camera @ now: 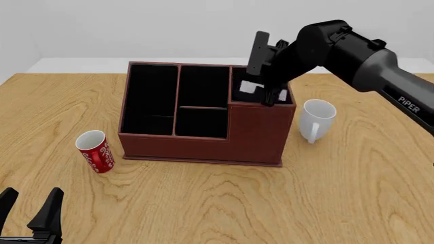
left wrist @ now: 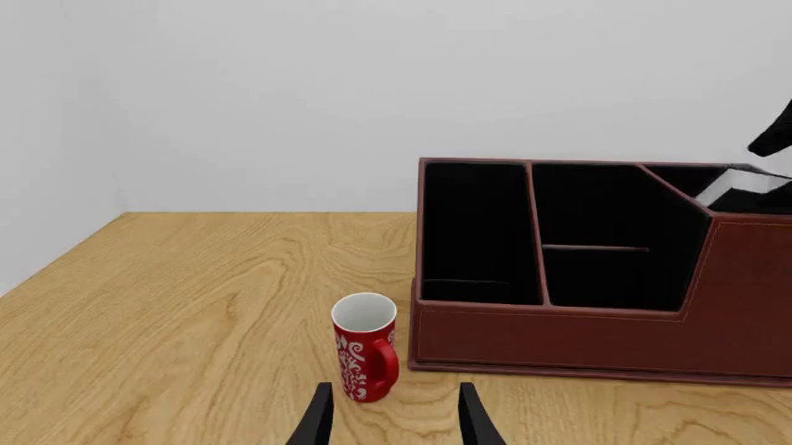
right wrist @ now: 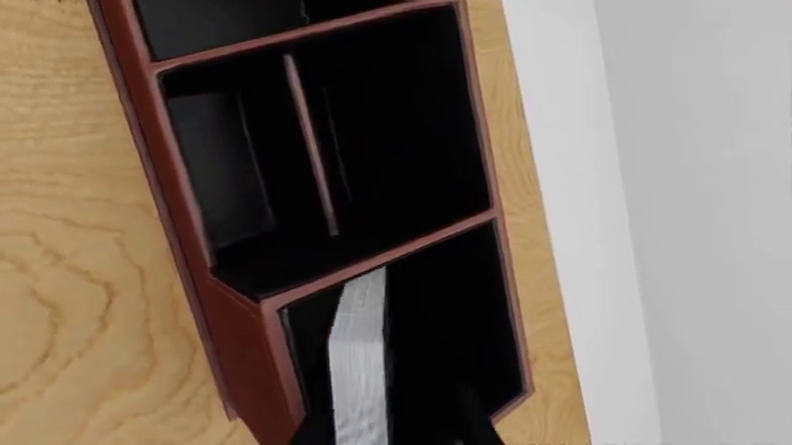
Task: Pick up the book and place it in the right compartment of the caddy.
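Note:
The reddish-brown caddy (camera: 203, 147) stands mid-table; it also takes up the right part of the left wrist view (left wrist: 557, 338) and fills the right wrist view (right wrist: 236, 343). The book (right wrist: 359, 371) stands on edge inside the right compartment (right wrist: 458, 306), near one wall, white page edges up; the front view shows white slivers of the book (camera: 249, 87). My right gripper (camera: 271, 95) reaches down into that compartment, its fingers (right wrist: 312, 431) spread wider than the page strip, so it looks open. My left gripper (camera: 30, 208) hangs open and empty at the near left edge, also seen in its own wrist view (left wrist: 389, 417).
A red patterned mug (camera: 95, 151) stands just left of the caddy's front corner, directly ahead of the left gripper (left wrist: 365, 348). A white mug (camera: 315, 119) stands close to the caddy's right wall, under the right arm.

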`<state>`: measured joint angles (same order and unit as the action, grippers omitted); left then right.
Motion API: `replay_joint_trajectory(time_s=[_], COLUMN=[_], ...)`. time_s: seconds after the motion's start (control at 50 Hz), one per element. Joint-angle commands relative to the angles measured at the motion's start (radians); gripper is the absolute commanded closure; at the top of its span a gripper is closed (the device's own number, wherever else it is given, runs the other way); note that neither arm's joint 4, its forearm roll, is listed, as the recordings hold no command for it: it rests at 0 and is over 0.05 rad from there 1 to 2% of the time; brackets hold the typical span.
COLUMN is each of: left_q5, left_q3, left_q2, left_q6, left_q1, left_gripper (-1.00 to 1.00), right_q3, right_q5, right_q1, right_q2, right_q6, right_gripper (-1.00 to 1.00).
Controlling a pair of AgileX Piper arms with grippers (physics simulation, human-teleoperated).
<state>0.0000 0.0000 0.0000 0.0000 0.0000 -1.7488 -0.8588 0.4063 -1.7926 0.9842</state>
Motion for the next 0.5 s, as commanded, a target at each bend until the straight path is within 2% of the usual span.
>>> replay_joint_trajectory(time_s=[0.02, 0.22, 0.28, 0.32, 0.4, 0.44, 0.5], left_q5=[0.000, 0.000, 0.000, 0.000, 0.000, 0.000, 0.000], left_q3=[0.000, 0.000, 0.000, 0.000, 0.000, 0.000, 0.000], left_q2=[0.000, 0.000, 0.000, 0.000, 0.000, 0.000, 0.000], left_q6=[0.000, 0.000, 0.000, 0.000, 0.000, 0.000, 0.000], left_q1=[0.000, 0.000, 0.000, 0.000, 0.000, 0.000, 0.000], left_gripper=[-1.00, -1.00, -1.00, -1.00, -1.00, -1.00, -1.00], right_q3=[-0.020, 0.031, 0.097, 0.122, 0.247, 0.307, 0.374], right_q5=[0.013, 0.043, 0.087, 0.098, 0.148, 0.183, 0.231], right_q1=[-0.019, -0.007, -0.010, 0.006, 0.049, 0.044, 0.042], right_q2=[-0.015, 0.036, 0.085, 0.116, 0.228, 0.259, 0.308], right_q6=[-0.007, 0.000, 0.023, 0.015, 0.000, 0.020, 0.010], right_gripper=[-1.00, -1.00, -1.00, -1.00, -1.00, -1.00, -1.00])
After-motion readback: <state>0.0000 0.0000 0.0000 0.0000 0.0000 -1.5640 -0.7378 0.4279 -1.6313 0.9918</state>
